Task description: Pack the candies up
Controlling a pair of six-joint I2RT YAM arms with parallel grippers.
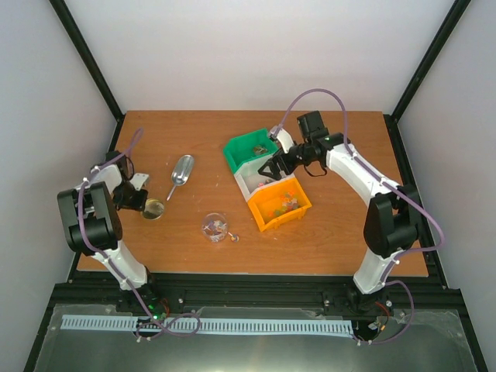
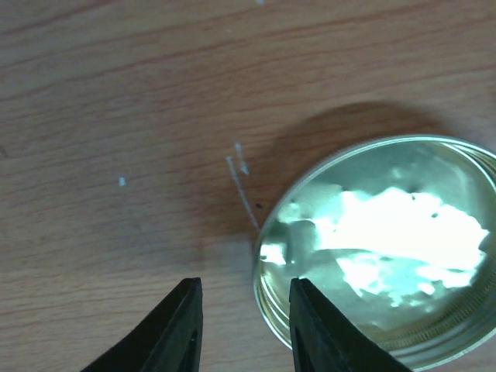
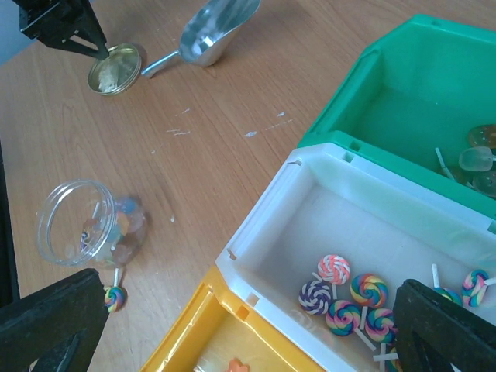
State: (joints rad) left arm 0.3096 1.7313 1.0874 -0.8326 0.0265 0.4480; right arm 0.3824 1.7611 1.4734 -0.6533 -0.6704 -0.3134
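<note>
- Left tool (image 2: 244,325) sits low over the brown wooden desk (image 2: 116,93) at the bottom edge of its wrist view. Its two black fingers stand narrowly apart. The rim of the round gold metal lid (image 2: 380,248) reaches into the gap beside one finger, and the other finger is clear of it.
- Right tool (image 3: 248,291) stands wide and holds nothing, its fingers in the lower corners of its wrist view, above the white plastic bin (image 3: 271,209).
- Small swirl-coloured lollipop candies (image 3: 349,298) lie in the lower right of that bin. A few pale ones rest in the green plastic bin (image 3: 403,85) at upper right, and more lie in the orange plastic bin (image 3: 194,325) at the bottom.
- Clear round open jar (image 3: 74,225) at the left holds some candies, and one lies on the desk just beside it.
- Shiny metal scoop (image 3: 213,35) lies at the top, near the lid.
</note>
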